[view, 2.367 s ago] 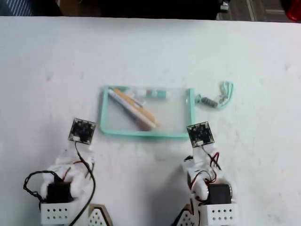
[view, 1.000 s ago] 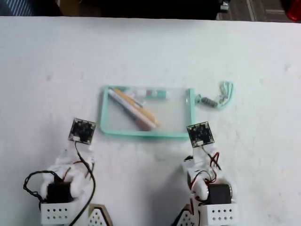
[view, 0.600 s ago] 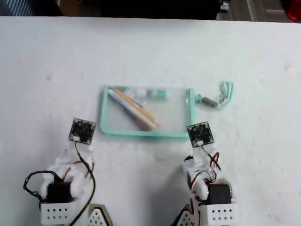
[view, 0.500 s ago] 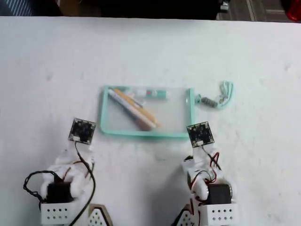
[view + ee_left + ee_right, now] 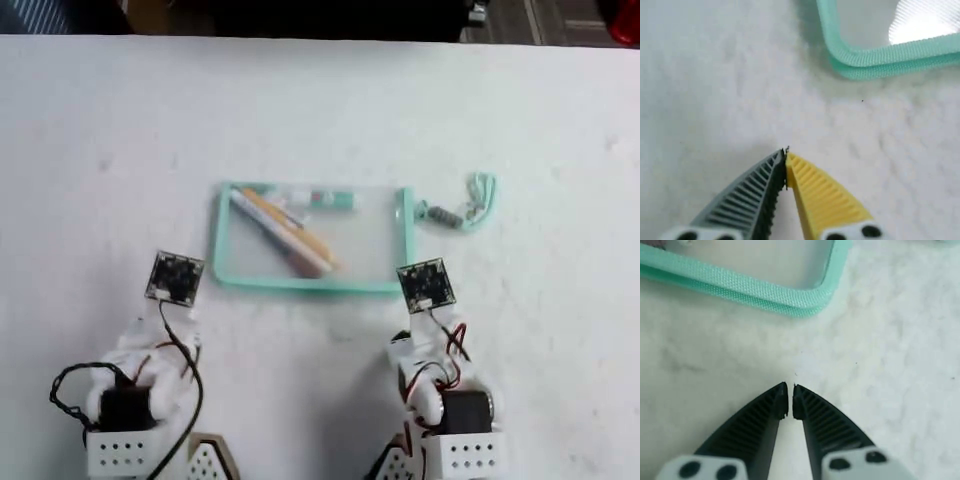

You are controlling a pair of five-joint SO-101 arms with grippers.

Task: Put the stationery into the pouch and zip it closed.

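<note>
L claw [image 5: 786, 153], R claw [image 5: 790, 388]: pressed together, empty, 7/5 o'clock of pouch [image 5: 310, 286]. Pens [image 5: 285, 232] in; confirm zip [image 5: 407, 232] seated, 3 o'clock.

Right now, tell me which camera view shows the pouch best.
The high view: the whole pouch lies there, teal border all round, stationery visible through its clear face and the pull cord beside one end. The left wrist view catches one teal corner, the right wrist view another corner with a stretch of edge.
</note>
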